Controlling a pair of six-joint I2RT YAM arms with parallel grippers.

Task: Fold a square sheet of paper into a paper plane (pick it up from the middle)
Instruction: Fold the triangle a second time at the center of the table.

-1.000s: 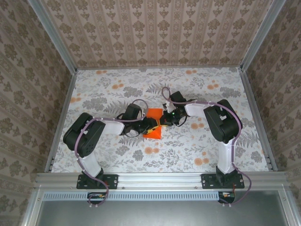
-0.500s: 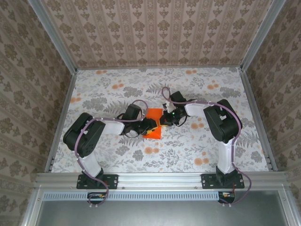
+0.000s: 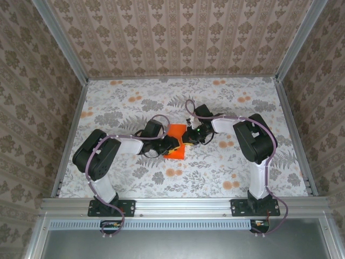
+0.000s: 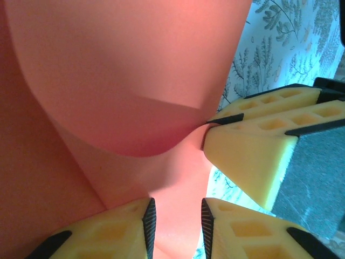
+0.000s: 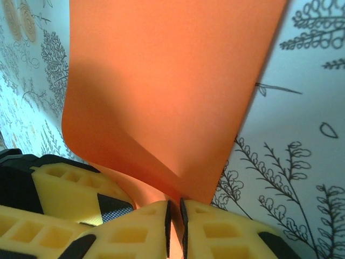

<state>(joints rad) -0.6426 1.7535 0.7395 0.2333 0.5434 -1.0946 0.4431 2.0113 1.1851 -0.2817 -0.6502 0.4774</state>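
Note:
The square sheet of paper (image 3: 176, 131) is bright orange and lies partly folded and bowed on the floral table (image 3: 124, 108) between my two grippers. My left gripper (image 3: 171, 145) reaches in from the left. In the left wrist view its jaws (image 4: 175, 218) stand apart, with the curved paper (image 4: 124, 81) running through the gap and untouched by either pad. My right gripper (image 3: 188, 138) comes from the right. Its jaws (image 5: 174, 208) are nearly together on the folded corner of the paper (image 5: 172, 81). That right gripper's yellow finger (image 4: 253, 156) meets the crease in the left wrist view.
The two grippers are almost touching over the paper, and a left finger (image 5: 70, 189) sits just beside the right jaws. Patterned walls enclose the table on three sides. Open tabletop (image 3: 242, 113) lies all round the arms.
The left jaws have come closer together around the paper. The right jaws have parted by a hair. The paper's near part has sunk flatter towards the table.

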